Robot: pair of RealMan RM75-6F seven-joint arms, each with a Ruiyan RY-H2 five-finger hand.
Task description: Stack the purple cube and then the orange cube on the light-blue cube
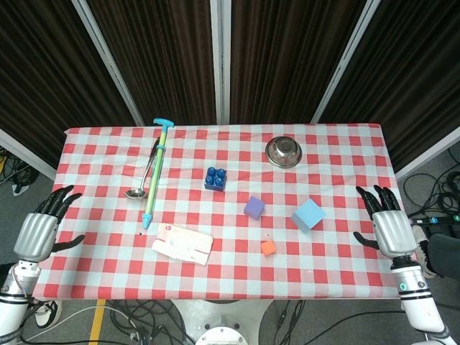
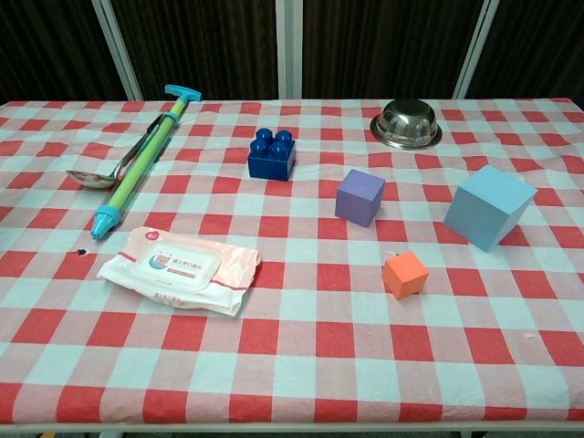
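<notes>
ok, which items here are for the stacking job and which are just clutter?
Job: purple cube, orange cube, light-blue cube.

Clutter: blue toy brick, metal bowl, ladle, green pump toy, wet-wipes pack.

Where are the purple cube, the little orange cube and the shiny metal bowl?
purple cube [image 2: 359, 197], chest view, on its front face.
orange cube [image 2: 405, 275], chest view, middle of the cube.
metal bowl [image 1: 283, 152], head view, inside of the bowl.
</notes>
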